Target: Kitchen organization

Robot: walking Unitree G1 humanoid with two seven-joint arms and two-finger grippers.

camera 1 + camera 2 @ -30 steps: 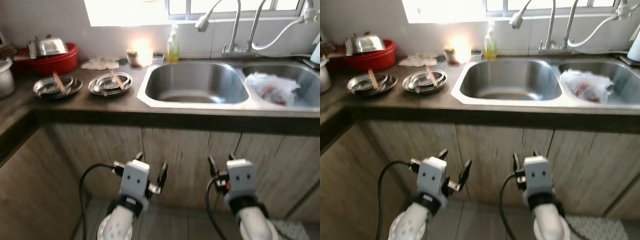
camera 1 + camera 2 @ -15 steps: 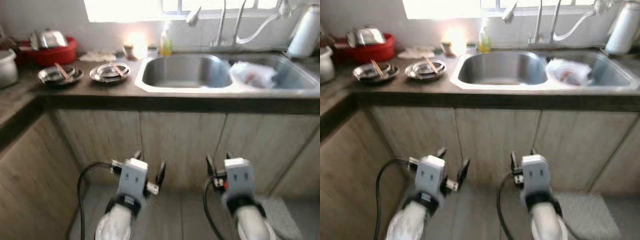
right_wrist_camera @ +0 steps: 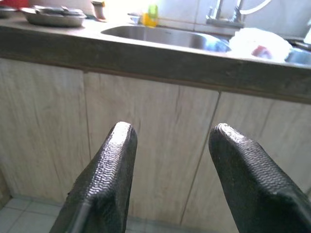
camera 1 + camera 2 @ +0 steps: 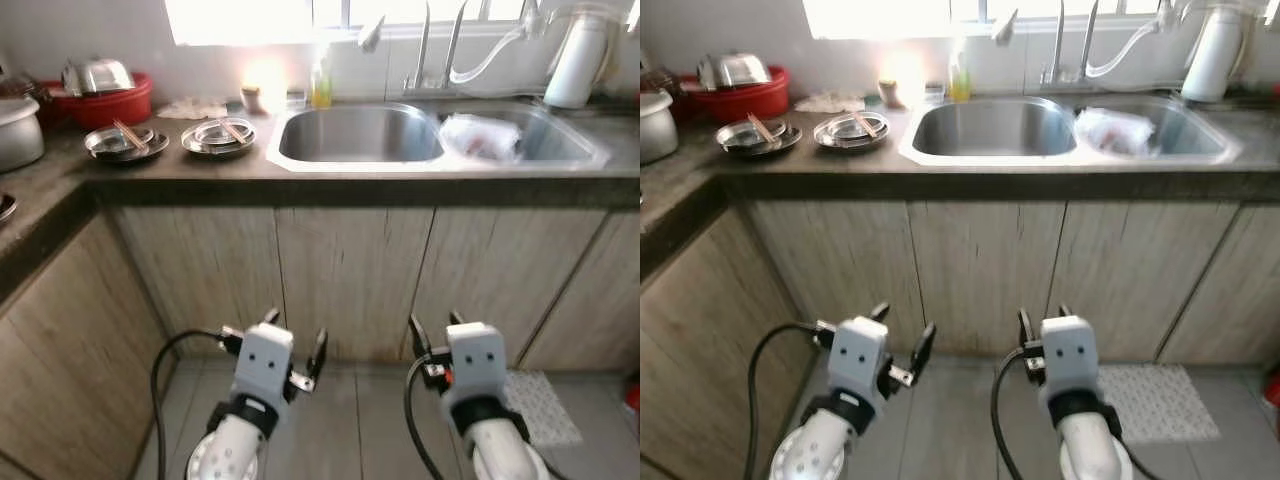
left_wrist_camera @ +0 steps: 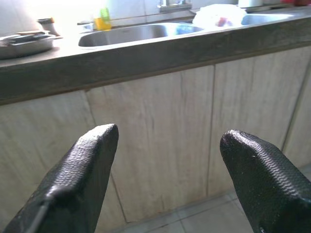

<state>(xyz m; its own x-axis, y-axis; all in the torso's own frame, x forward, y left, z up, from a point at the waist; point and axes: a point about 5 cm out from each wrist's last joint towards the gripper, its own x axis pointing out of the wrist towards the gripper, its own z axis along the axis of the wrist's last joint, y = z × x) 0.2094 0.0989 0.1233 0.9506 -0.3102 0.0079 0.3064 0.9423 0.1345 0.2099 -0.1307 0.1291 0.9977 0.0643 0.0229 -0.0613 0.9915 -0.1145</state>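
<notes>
Distance is the risk: both grippers, left [image 4: 292, 352] and right [image 4: 432, 338], jaws wide and empty, hang below the surface [image 4: 330, 188], where any reach for the steel plates [image 4: 218, 136] could strike the cabinet doors [image 4: 350, 270].

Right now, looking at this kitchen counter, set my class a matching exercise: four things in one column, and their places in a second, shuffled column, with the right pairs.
Things:
1. plastic bag
2. red basin
3. yellow soap bottle
4. floor mat

Places:
A. on the floor below the cabinets, at the right
B. in the right sink bowl
C. at the back of the counter, far left
D. by the wall behind the left sink bowl

Pairs: 1-B, 2-C, 3-D, 4-A
</notes>
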